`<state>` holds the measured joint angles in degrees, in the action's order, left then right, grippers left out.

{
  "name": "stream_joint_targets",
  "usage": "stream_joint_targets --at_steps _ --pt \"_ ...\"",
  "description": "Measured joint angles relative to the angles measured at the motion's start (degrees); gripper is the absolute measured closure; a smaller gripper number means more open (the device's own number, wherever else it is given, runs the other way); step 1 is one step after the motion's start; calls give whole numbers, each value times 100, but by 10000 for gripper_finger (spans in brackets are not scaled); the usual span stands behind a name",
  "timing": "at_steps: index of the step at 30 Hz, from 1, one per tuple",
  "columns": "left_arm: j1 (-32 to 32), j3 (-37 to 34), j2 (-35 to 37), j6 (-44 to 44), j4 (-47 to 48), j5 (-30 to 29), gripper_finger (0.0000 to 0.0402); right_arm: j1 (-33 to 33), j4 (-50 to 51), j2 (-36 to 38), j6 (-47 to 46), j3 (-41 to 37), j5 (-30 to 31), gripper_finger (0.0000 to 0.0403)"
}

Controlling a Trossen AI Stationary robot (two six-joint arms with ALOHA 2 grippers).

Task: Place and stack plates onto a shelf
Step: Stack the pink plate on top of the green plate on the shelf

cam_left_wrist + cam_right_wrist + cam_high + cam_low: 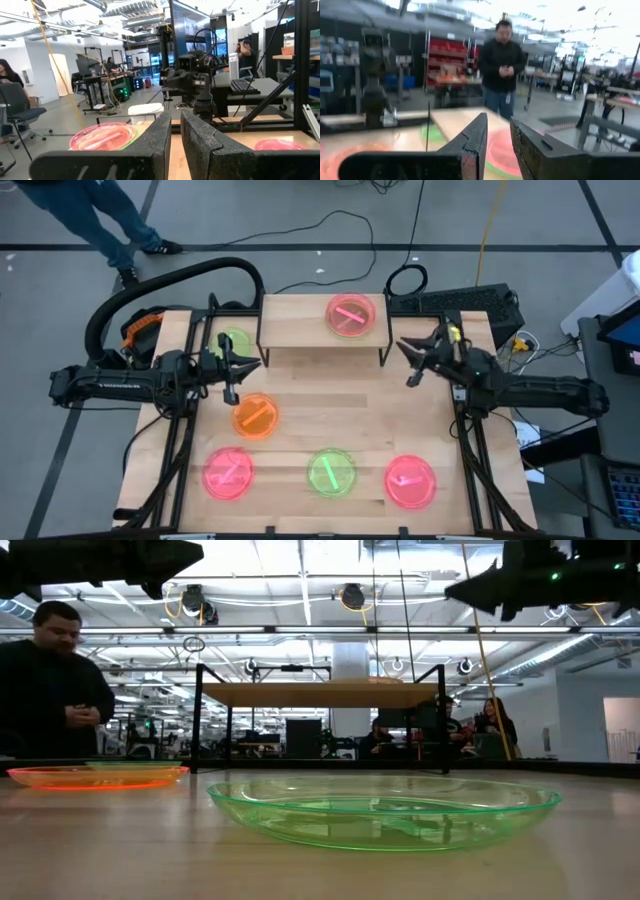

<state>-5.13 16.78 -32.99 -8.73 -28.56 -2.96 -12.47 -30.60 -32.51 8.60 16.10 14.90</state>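
One pink plate (350, 315) sits on the shelf (300, 320), five plates lie on the worktop (300, 395), both grippers empty with jaws narrow: left gripper (238, 368) should open wide, drop squarely onto orange plate (254, 417) rim.

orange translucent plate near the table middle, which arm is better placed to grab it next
Left, probably. The left end effector hovers high up and a little behind the orange translucent plastic plate, while the right end effector sits across the table beside the raised light-wood shelf.
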Motion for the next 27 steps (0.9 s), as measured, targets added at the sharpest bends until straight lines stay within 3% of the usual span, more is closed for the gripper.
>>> stream_joint_targets --at_steps 9,17,23,27 --pt "0 0 0 -44 2 -4 353 -123 -440 -1018 -140 258 4 332" --pt "0 0 0 -105 2 -6 353 -710 1579 -2600 -41 2310 -15 332" --pt "1 0 1 -101 2 -7 353 -1521 2744 -3799 -3 3676 -32 332" --pt "0 0 0 -105 4 -8 353 -2006 3301 -4568 -131 4300 -702 332"
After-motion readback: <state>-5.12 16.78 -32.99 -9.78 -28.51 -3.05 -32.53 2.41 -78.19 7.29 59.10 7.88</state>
